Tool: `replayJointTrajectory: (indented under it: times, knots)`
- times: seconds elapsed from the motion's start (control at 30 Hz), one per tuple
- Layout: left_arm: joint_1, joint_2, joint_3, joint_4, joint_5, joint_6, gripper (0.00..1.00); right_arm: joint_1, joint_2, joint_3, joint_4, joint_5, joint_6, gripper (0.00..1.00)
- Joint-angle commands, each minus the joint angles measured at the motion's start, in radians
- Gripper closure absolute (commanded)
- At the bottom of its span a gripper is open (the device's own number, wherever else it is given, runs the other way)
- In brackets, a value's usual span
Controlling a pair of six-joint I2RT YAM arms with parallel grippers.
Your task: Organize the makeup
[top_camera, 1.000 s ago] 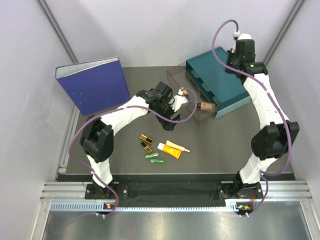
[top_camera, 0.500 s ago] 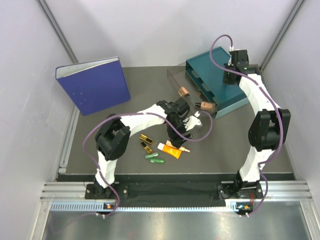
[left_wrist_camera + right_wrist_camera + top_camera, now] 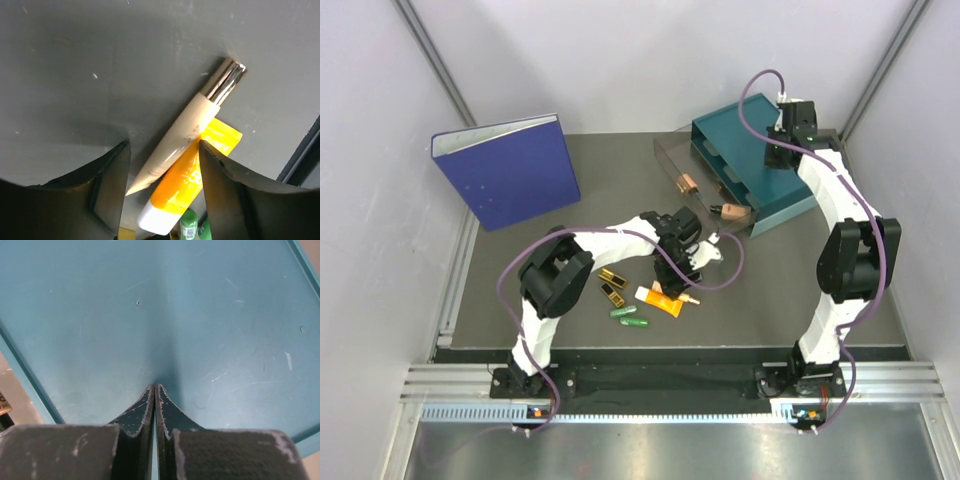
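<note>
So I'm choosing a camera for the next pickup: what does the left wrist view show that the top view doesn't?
Left wrist only: the whole of a beige tube that lies against the yellow-orange tube, between the fingers of the open left hand. Top only: the blue binder, teal drawer box and right arm. Both: the yellow-orange tube, green capsules and gold-and-black cases.

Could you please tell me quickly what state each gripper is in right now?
Left gripper: open, fingers either side of the beige tube, not gripping it.
Right gripper: shut, empty, pointing at the teal box.
</note>
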Motion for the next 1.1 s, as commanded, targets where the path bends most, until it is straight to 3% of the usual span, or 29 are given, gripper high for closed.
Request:
replayJointTrajectory:
  times: [0.0,0.13,0.2,0.3,0.33,0.5,0.67,0.8,0.93,1.07]
  knots:
    - [-0.007,0.03,0.0,0.091,-0.049,-0.02,0.4,0.005,-0.004,-0.034,-0.055,-0.049,-0.002,1.0]
    - [-0.006,0.065,0.026,0.096,-0.081,-0.026,0.5,0.005,-0.006,-0.037,-0.058,-0.053,-0.003,1.0]
    - [-0.006,0.087,0.033,0.093,-0.1,-0.029,0.63,0.005,-0.006,-0.037,-0.056,-0.056,-0.002,1.0]
    - [-0.004,0.11,0.04,0.071,-0.123,-0.033,0.97,0.004,-0.004,-0.034,-0.055,-0.058,-0.003,1.0]
    - [-0.001,0.113,0.038,0.067,-0.126,-0.039,1.0,0.005,0.0,-0.031,-0.056,-0.058,-0.002,1.0]
    - [0.022,0.053,-0.048,0.103,-0.126,-0.126,1.0,0.005,0.01,-0.017,-0.058,-0.064,-0.003,1.0]
    - [0.134,-0.022,-0.114,0.14,-0.127,-0.262,1.0,0.005,0.019,-0.008,-0.058,-0.062,-0.003,1.0]
    - [0.253,-0.1,-0.099,0.143,-0.094,-0.315,1.0,0.005,0.027,-0.002,-0.058,-0.064,-0.003,1.0]
    - [0.342,-0.177,-0.051,0.162,-0.17,-0.321,1.0,0.005,0.025,-0.008,-0.056,-0.096,-0.003,1.0]
    - [0.364,-0.189,0.073,0.153,-0.264,-0.309,1.0,0.005,0.025,-0.013,-0.055,-0.099,-0.006,1.0]
